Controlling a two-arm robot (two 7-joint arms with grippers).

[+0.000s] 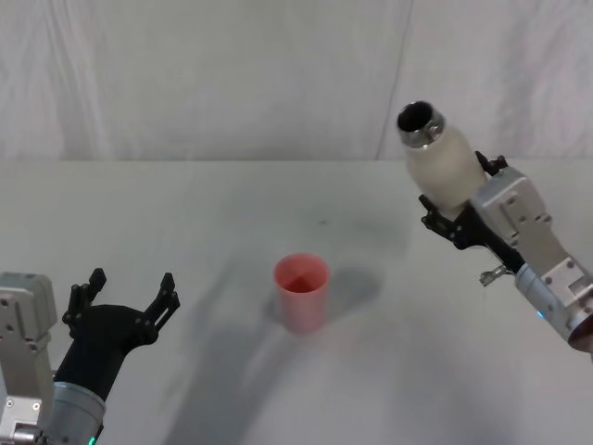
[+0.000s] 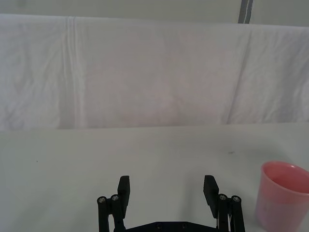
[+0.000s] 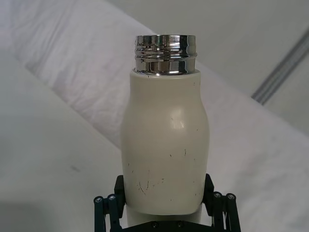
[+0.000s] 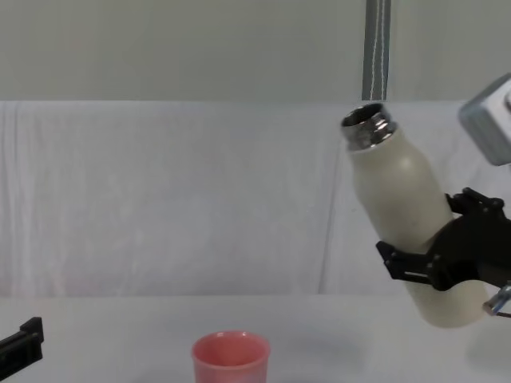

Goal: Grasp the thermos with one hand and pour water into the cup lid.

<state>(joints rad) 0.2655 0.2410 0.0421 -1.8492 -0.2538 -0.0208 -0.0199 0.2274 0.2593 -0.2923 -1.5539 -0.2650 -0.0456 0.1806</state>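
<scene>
the right gripper is clamping the thermos, holding it tilted above the table, right of the cup lid. the left gripper is sitting with fingers spread, low at the left, apart from the cup lid.

Cup lid on table, centre; thermos raised far right, tilted left; left gripper near left.

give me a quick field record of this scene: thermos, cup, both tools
thermos: held in the air by the right tool, tilted, open steel neck leaning toward the robot's left, no cap
cup: upright on the table, mid-table, below and to the left of the thermos mouth
right tool: shut on the thermos's lower body
left tool: open, low over the table on the robot's left, holding nothing
pouring: no water seen
</scene>
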